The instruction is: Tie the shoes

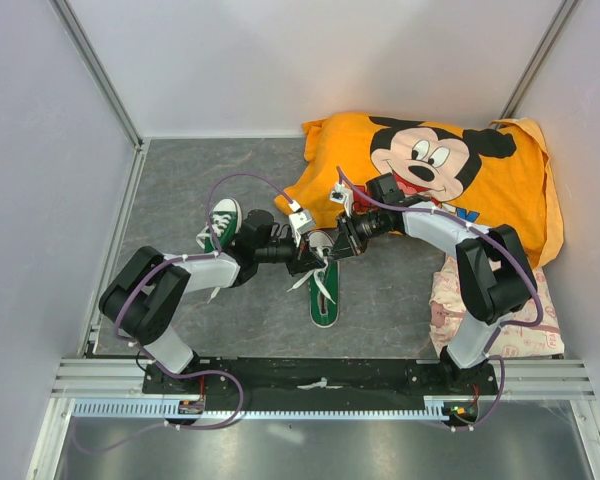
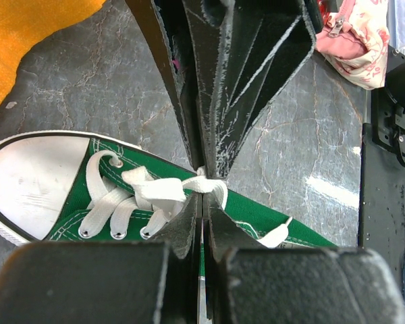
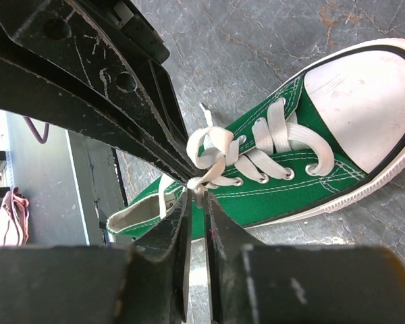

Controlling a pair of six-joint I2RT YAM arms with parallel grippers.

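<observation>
From above, one green sneaker (image 1: 322, 295) lies centrally with the second sneaker (image 1: 223, 222) to its left; the left gripper (image 1: 298, 262) and right gripper (image 1: 335, 245) meet over it. Left wrist: jaws pinched on the flat white lace (image 2: 155, 192), which is limp, probably slippery, and best held near the eyelets. Right wrist: jaws likewise clamp the lace crossing; light soft canvas, smooth rubber toe cap (image 3: 364, 101).

Counted on the bench (image 1: 180, 180): two green sneakers, nine-o'clock sneaker (image 1: 223, 220) and centre sneaker (image 1: 323, 300); one orange cloth (image 1: 500, 190) at one o'clock; one pink pouch (image 1: 450, 320) at four o'clock; two pincers, left pincer (image 2: 202, 192) and right pincer (image 3: 197, 183).
</observation>
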